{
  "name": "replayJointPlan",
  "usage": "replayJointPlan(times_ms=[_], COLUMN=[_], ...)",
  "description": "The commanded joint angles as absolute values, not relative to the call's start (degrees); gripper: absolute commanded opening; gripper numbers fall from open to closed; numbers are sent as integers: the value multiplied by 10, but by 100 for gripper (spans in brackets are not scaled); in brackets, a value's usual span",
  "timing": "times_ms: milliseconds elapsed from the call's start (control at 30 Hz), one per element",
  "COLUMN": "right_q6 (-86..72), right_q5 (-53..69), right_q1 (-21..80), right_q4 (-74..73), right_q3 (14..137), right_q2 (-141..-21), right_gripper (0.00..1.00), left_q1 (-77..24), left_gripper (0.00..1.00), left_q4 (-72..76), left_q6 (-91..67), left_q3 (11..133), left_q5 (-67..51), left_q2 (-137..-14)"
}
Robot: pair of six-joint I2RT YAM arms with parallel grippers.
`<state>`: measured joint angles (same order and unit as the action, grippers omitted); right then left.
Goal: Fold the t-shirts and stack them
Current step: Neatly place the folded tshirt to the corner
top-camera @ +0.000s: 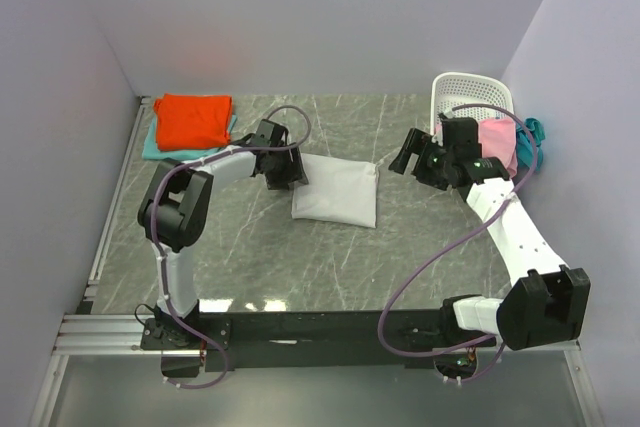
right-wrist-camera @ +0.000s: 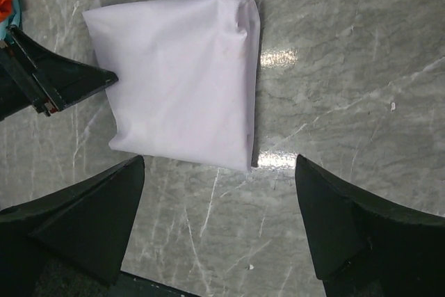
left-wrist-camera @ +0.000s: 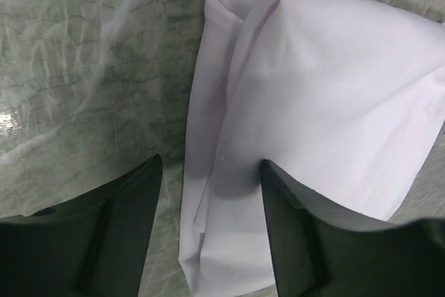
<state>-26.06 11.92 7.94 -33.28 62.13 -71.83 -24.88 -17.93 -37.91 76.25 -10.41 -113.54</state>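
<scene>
We found the large white cloth t-shirt (top-camera: 336, 192) folded into a rough rectangle and lying flat near the middle of the grey marbled counter (top-camera: 250, 257). The left gripper (left-wrist-camera: 208, 172) sat low at the shirt's left edge with its jaws moderately apart and nothing pinched between them. In the left wrist view one finger (left-wrist-camera: 306, 241) stood over the cloth and the other over bare counter, with the folded border of the shirt running up between them. We could not tell whether the fingertips touched the cloth. The right gripper (right-wrist-camera: 219, 168) hung above the counter to the right of the shirt, spread wide and empty, clear of the cloth. Its camera looked down on the whole white bundle and on a dark fingertip of the left gripper at the shirt's far edge. At the back left corner of the counter we saw a folded orange-red t-shirt (top-camera: 193, 119) lying on top of a pale aqua t-shirt (top-camera: 148, 145), whose edge showed along the left and front. At the back right stood a white perforated plastic laundry basket (top-camera: 468, 92) with a pink t-shirt (top-camera: 497, 142) in it, partly hidden by the right arm, and a teal-blue t-shirt (top-camera: 535, 130) showed at its right side.
</scene>
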Motion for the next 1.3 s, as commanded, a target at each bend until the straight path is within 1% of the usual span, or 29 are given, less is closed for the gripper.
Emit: replayJointPlan(times_ms=[0,33,100,133,267,300,333,400,433,467,600,667,733,767,867,967,1067,1167,1267], right_q6=[-250,-250,-249,-250,-247,-247,-248,-250,-249,-250,-249,-249,-248,-247,-247,-245,-245,-243,-241], right_q5=[120,118,119,120,122,116,110,99,91,84,71,74,71,66,62,60,48,41,36], right_q1=[71,69,68,67,63,63,62,59,59,55,53,53,53,52,52,52,52,52,52], right_q4=[-330,-333,-335,-335,-330,-329,-328,-330,-330,-331,-327,-320,-317,-318,-315,-313,-317,-316,-315], right_q3=[625,626,626,625,621,616,614,603,599,594,574,568,564,564,562,558,560,559,558], right_q2=[-720,-721,-722,-720,-712,-708,-708,-701,-698,-694,-670,-662,-656,-655,-652,-651,-652,-648,-644], right_gripper=[94,95,94,94,94,94,94,94,94,94,94,94,94,94,93,93,93,93,93], left_q1=[-255,-257,-258,-262,-272,-274,-280,-287,-295,-299,-310,-310,-310,-310,-308,-306,-298,-277,-252], left_gripper=[63,60,57,51,41,35,23,16,7,2,1,1,1,1,0,1,1,1,1], left_q4=[-181,-185,-185,-188,-202,-206,-210,-227,-234,-243,-276,-279,-286,-289,-278,-259,-256,-256,-225], left_q6=[-364,-366,-365,-365,-363,-364,-363,-362,-361,-360,-352,-348,-334,-317,-277,-205,-148,-111,-61], left_q3=[787,789,791,793,806,809,812,826,832,845,870,875,882,889,891,886,890,895,882], left_q5=[-120,-119,-119,-118,-108,-102,-92,-71,-42,-27,26,43,84,114,134,168,217,249,268], left_q2=[-1149,-1154,-1158,-1164,-1179,-1182,-1187,-1195,-1203,-1208,-1219,-1210,-1196,-1191,-1165,-1141,-1132,-1127,-1114])
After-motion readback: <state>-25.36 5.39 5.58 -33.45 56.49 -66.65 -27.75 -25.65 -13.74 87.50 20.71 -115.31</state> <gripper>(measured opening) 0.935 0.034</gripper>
